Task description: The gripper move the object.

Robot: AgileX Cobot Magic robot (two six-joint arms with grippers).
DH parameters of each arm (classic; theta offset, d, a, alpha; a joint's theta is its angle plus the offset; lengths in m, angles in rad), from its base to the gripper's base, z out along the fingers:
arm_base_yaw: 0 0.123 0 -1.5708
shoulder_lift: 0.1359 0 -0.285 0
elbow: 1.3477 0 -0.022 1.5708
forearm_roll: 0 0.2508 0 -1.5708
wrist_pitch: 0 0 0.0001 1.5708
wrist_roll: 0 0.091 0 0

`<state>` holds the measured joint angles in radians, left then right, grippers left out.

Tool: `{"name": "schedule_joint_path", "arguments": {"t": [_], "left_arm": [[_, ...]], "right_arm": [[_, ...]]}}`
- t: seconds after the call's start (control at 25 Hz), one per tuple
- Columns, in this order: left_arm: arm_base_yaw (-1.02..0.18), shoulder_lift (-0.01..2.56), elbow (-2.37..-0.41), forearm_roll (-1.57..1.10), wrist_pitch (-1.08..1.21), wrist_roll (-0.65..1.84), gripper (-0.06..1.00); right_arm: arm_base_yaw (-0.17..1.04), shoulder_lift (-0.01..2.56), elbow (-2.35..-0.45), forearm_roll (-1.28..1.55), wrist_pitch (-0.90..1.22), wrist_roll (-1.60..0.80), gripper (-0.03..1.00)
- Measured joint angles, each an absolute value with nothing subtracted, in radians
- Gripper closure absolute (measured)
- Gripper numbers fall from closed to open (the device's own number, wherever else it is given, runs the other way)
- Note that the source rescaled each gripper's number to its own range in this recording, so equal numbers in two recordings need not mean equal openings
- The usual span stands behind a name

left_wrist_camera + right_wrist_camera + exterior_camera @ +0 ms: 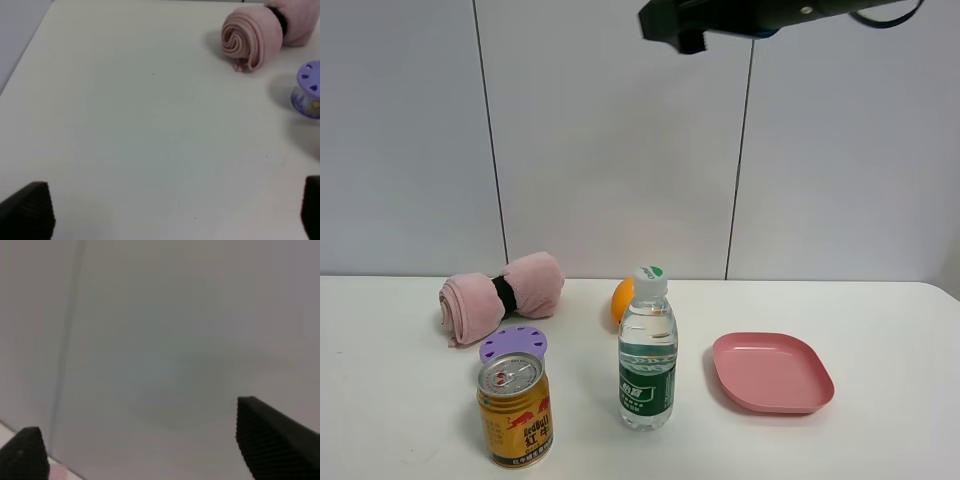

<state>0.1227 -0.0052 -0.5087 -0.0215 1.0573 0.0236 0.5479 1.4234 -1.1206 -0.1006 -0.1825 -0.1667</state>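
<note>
One gold-yellow can (515, 410), red-printed, dark-banded, silver pull-tab top, stands upright.

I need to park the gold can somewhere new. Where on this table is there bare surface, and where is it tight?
Bare patches: the table left of the gold can, below the pink towel roll; the strip between the water bottle and pink plate; the table right of the plate. Crowded: the can, purple tub, bottle and orange ball sit close together.
</note>
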Motion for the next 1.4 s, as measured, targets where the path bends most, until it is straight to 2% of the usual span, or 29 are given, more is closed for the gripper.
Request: {"name": "schedule_joint_path", "arguments": {"t": [0.6,0.8,1.2,1.4], "left_arm": [[0.123,-0.005,-0.509,-0.021,1.057,0.024,-0.06],[0.123,-0.005,-0.509,-0.021,1.057,0.024,-0.06],[0.123,-0.005,-0.509,-0.021,1.057,0.024,-0.06],[0.123,-0.005,-0.509,-0.021,1.057,0.024,-0.06]], "right_arm": [[0.052,1.115,-1.121,-0.101,0.445,-0.192,0.67],[-0.075,0.998,-1.121,-0.1,0.635,-0.192,0.67],[-0.109,0.82,-1.12,-0.088,1.005,-0.078,0.67],[-0.109,0.674,-1.032,-0.086,1.073,-0.061,0.67]]}}
